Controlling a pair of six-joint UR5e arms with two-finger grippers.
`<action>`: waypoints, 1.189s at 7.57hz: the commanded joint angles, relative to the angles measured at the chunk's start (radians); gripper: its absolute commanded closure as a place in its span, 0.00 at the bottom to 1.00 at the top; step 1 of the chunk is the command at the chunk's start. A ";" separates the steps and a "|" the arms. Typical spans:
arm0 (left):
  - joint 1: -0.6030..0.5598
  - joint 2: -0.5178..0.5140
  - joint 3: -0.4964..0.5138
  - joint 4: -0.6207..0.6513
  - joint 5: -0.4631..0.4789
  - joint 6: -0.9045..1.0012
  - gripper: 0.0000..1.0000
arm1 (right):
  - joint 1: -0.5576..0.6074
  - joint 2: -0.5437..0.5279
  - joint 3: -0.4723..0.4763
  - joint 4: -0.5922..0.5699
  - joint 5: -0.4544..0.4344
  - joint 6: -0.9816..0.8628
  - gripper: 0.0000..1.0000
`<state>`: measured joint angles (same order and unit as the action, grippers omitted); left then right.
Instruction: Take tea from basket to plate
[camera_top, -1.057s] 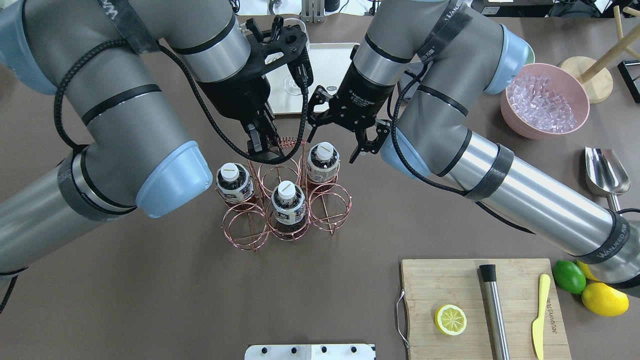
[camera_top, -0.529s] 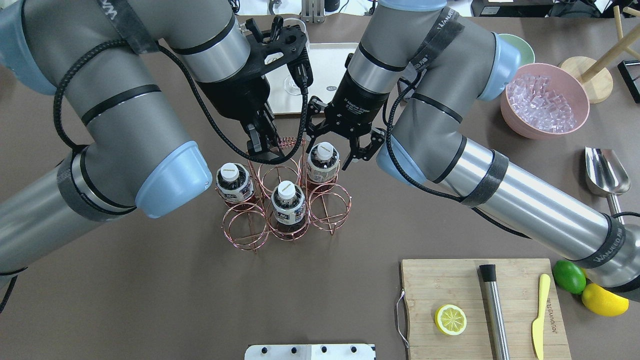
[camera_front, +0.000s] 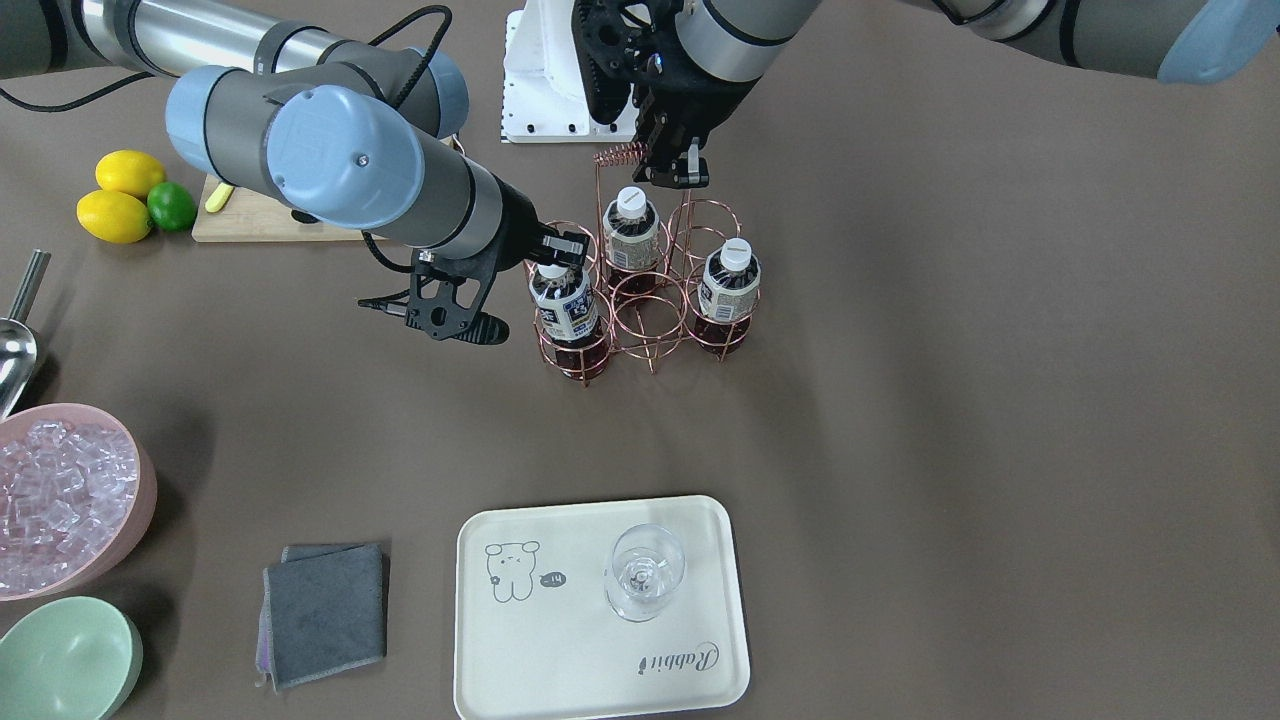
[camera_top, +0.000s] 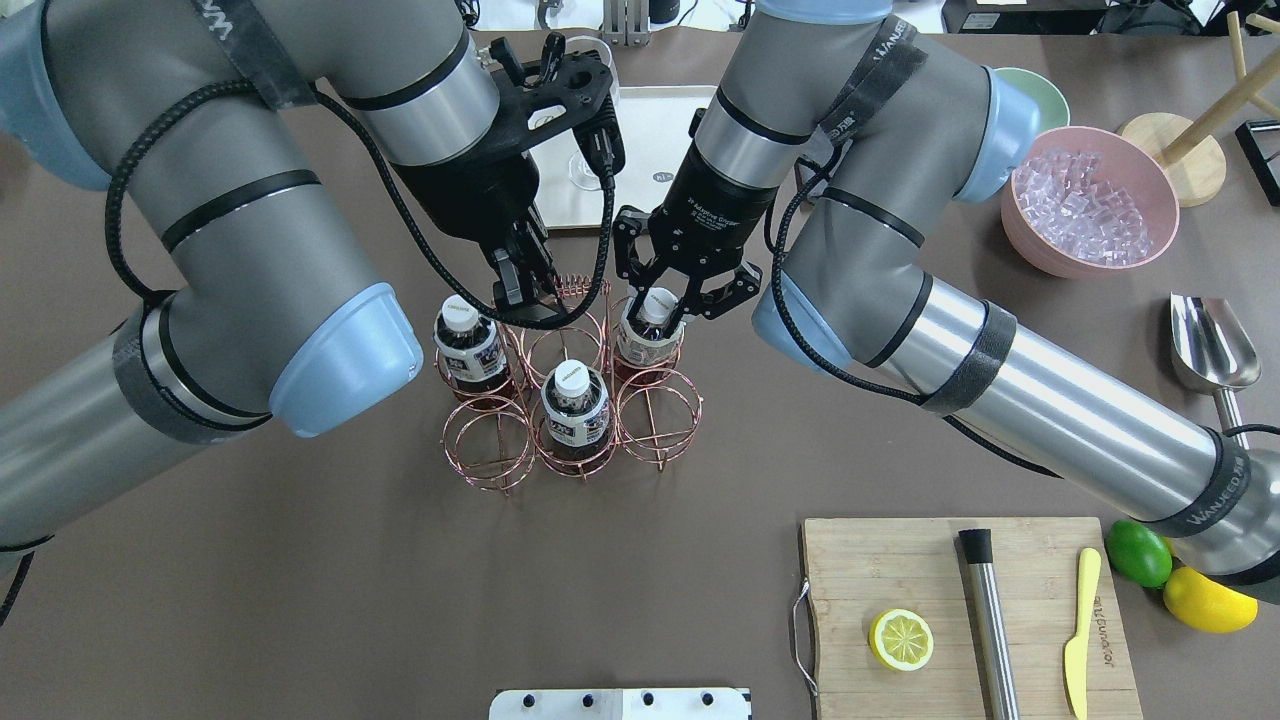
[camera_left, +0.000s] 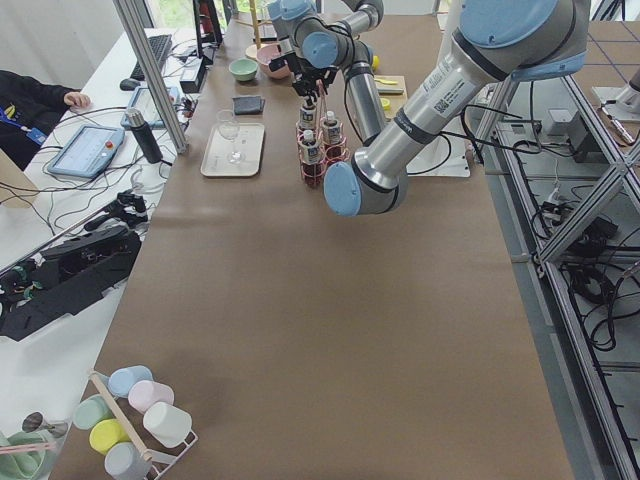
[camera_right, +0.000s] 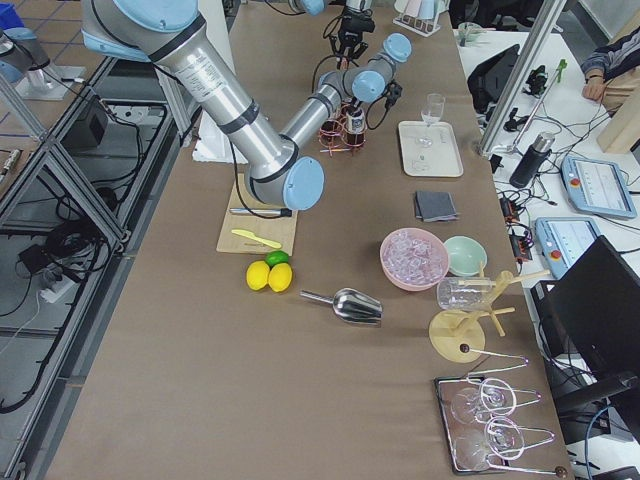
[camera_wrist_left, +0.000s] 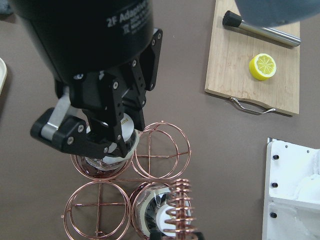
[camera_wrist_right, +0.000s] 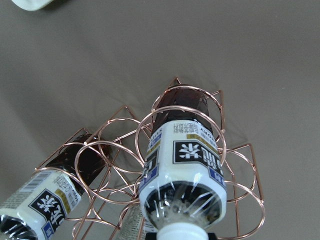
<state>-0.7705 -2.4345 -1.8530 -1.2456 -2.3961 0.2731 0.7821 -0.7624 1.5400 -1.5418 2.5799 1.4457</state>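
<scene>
The copper wire basket (camera_top: 661, 372) (camera_front: 655, 340) stands mid-table with three tea bottles in its rings. My left gripper (camera_top: 515, 290) (camera_front: 672, 170) is shut on its twisted handle (camera_top: 572, 283). My right gripper (camera_top: 668, 300) (camera_front: 535, 285) is closed on the white cap of one tea bottle (camera_top: 645, 345) (camera_wrist_right: 182, 170). The left wrist view shows that gripper (camera_wrist_left: 100, 142) over the bottle. The other two bottles (camera_top: 467, 350) (camera_top: 573, 405) stand untouched. The cream plate (camera_front: 560, 660) with the bear drawing lies close to the basket on the operators' side.
A clear glass (camera_front: 645, 572) stands on the plate. A grey cloth (camera_front: 325, 610) and green bowl (camera_front: 65, 655) lie beside it. A pink bowl of ice (camera_top: 1090, 200), a metal scoop (camera_top: 1210, 345) and a wooden cutting board (camera_top: 960, 610) sit on my right.
My right gripper has closed on the back-right bottle and now grips its cap. My left gripper has stayed on the handle.
</scene>
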 joint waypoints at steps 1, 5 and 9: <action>-0.001 0.000 0.000 0.000 0.000 0.000 1.00 | 0.104 0.003 0.008 -0.008 0.133 0.002 1.00; -0.003 0.000 -0.009 0.000 -0.002 0.000 1.00 | 0.276 0.047 0.011 -0.079 0.270 0.002 1.00; -0.047 0.000 -0.072 0.015 -0.006 -0.003 1.00 | 0.244 0.176 -0.270 -0.080 0.134 -0.141 1.00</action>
<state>-0.7881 -2.4337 -1.8938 -1.2392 -2.3998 0.2717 1.0351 -0.6583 1.4250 -1.6201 2.7736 1.4080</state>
